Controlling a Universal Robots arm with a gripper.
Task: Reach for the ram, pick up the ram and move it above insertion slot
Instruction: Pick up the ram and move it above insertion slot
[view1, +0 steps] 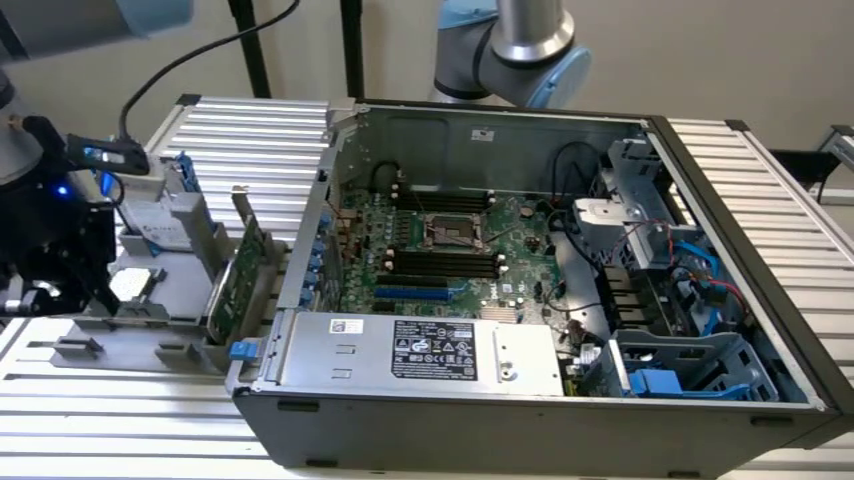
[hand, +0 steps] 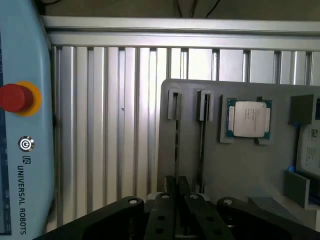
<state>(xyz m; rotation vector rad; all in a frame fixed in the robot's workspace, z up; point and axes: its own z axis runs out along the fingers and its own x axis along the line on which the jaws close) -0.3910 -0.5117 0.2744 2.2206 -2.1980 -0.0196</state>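
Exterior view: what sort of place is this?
Probably a robotics lab bench for computer assembly: an open computer case sits on a ribbed aluminium table, beside a grey parts holder carrying a processor.

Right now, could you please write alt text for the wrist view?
The gripper hangs over a grey tray, in line with the ram, a thin strip standing edge-on in a slot. A processor chip sits in the tray, which rests on a slatted table.

Silver arm (view1: 518, 30) with pale blue joint caps (view1: 570, 72), black cable (view1: 171, 68), black screw-studded tool (hand: 176, 200)
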